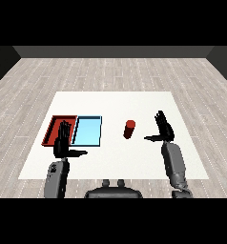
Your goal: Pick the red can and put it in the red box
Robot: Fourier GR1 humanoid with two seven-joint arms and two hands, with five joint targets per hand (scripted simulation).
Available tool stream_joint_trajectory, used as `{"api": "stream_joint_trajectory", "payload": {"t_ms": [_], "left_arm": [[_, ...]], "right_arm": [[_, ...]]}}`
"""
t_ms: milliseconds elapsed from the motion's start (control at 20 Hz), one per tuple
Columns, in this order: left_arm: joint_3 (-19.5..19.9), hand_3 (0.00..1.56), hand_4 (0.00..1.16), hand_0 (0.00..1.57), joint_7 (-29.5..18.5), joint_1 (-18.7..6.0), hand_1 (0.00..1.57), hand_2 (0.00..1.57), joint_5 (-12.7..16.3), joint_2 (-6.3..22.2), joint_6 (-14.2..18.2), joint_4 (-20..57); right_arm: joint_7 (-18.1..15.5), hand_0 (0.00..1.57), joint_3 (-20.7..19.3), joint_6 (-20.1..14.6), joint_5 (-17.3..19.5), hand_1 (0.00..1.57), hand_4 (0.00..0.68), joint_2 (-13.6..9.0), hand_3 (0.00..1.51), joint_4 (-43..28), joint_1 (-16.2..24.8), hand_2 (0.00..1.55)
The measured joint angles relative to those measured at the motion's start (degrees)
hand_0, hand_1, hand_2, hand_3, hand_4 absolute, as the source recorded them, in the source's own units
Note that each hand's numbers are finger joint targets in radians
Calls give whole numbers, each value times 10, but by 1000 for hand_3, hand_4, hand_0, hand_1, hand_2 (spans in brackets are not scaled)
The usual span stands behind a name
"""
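Observation:
A red can [129,129] stands upright on the white table [115,105], to the right of the two trays. My right hand [163,128] is raised to the can's right, open, fingers straight and thumb pointing toward the can, with a gap between them. The red tray [54,123] lies at the left of the table. My left hand [63,142] is open above the red tray's near right part, fingers straight up and thumb pointing right, covering part of the tray. Neither hand holds anything.
A light blue tray [88,131] lies directly right of the red tray, between it and the can. Wooden floor surrounds the table on all sides.

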Motion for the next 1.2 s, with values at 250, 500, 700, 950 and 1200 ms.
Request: {"api": "stream_joint_trajectory", "payload": {"t_ms": [250,500,700,950,1200], "left_arm": [[5,0,0,0,-24,-1,0,0,-5,0,0,25],[5,0,0,0,-9,-2,0,0,-3,1,5,14],[4,0,0,0,-21,6,0,0,-4,-1,3,18],[4,0,0,0,-29,6,0,0,-3,1,-1,25],[1,0,0,0,-17,3,0,0,-1,0,0,14]], "right_arm": [[-10,0,0,5,-13,0,0,15,0,48,-17,0],[-22,0,11,-5,-14,0,0,36,0,69,-19,0],[-40,0,20,-12,-12,0,0,54,0,95,-25,0],[-66,0,19,-15,-11,0,0,62,0,157,-54,0],[-83,0,23,-15,-15,0,0,71,0,191,-68,0]]}}
